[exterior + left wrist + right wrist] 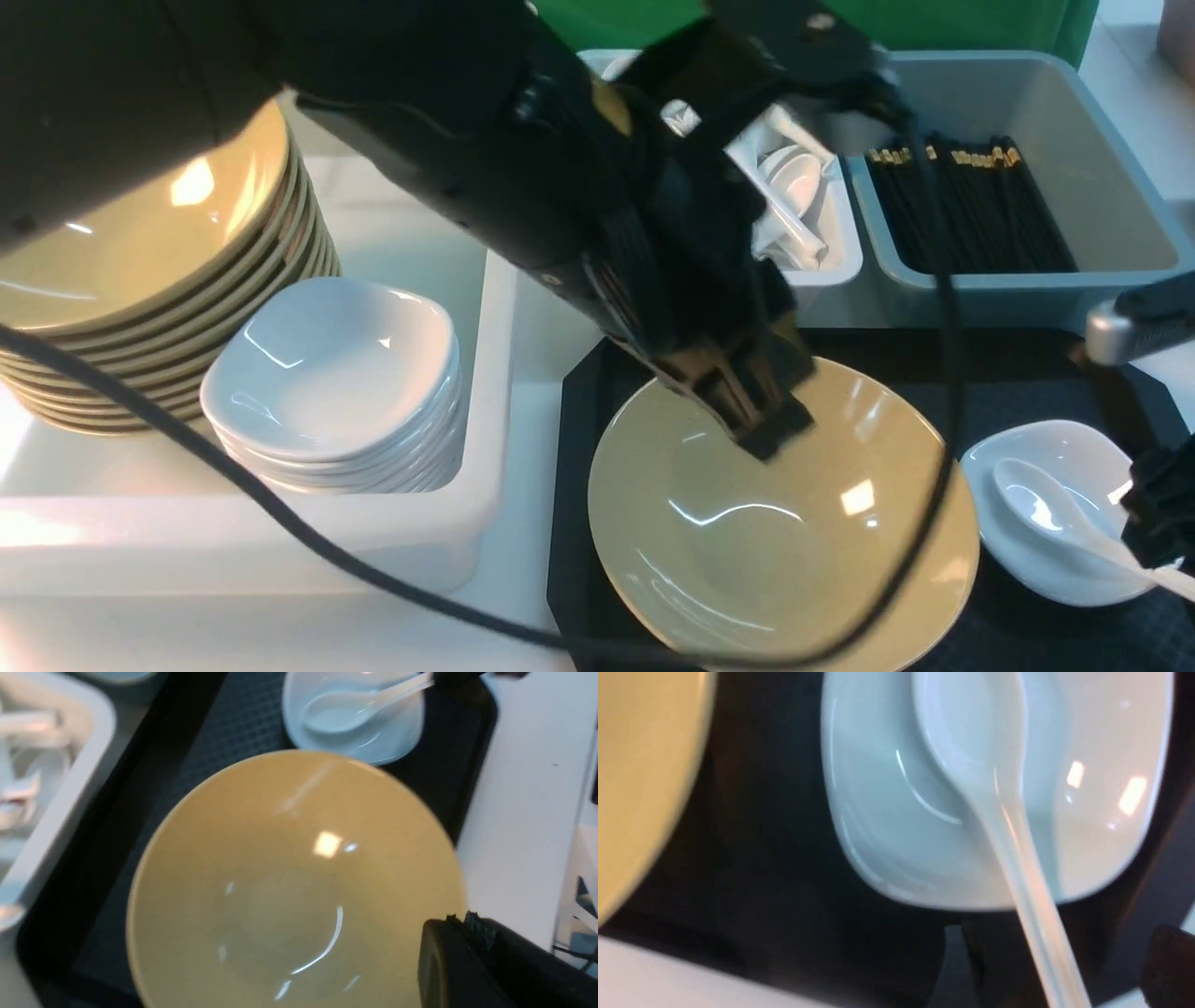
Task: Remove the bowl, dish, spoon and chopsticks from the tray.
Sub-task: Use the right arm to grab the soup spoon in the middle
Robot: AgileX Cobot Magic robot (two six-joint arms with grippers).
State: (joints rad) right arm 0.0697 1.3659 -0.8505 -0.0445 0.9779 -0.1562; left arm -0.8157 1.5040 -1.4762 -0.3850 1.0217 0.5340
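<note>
The mustard-tan bowl [766, 551] [280, 882] [640, 765] sits on the black tray [574, 523] [224, 723] [775, 835]. My left gripper [770, 434] [460, 919] hangs over the bowl near its rim, fingers pressed together and nothing visible between them. To the right lies the small white dish [1055, 434] [397, 732] [1111, 812] with the white spoon [1027, 490] [336, 714] [971, 732] in it, handle sticking out over the dish's rim. My right gripper [1153, 523] [1064, 970] stands open astride that handle, clear of it. The chopsticks are in the grey-blue bin.
A white bin [485, 373] at the left holds a stack of tan bowls [140, 243] and a stack of white dishes [336, 373]. Behind the tray are a white bin of spoons [822, 233] and a grey-blue bin [1027, 299] of black gold-banded sticks. A black cable [280, 523] crosses the front.
</note>
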